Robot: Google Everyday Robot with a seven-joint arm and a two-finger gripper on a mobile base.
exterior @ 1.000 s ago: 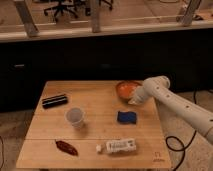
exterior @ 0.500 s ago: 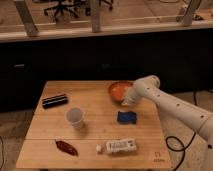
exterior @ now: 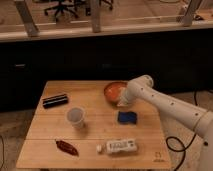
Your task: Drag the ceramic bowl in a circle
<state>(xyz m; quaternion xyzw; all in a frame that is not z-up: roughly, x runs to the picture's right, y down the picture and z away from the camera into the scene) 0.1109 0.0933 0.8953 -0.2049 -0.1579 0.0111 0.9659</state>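
The orange ceramic bowl (exterior: 114,91) with a darker rim sits on the wooden table (exterior: 95,150), right of centre toward the far edge. My gripper (exterior: 121,102) reaches in from the right on a white arm and meets the bowl's near right rim. Its end hides that part of the bowl.
A blue sponge (exterior: 127,117) lies just in front of the bowl. A white cup (exterior: 76,117) stands at mid-left, a black bar (exterior: 55,100) at far left, a red pepper (exterior: 66,147) and a white bottle (exterior: 119,146) near the front edge. A dark counter runs behind the table.
The bowl has slid left across the table with my gripper on it, and the arm has stretched further left.
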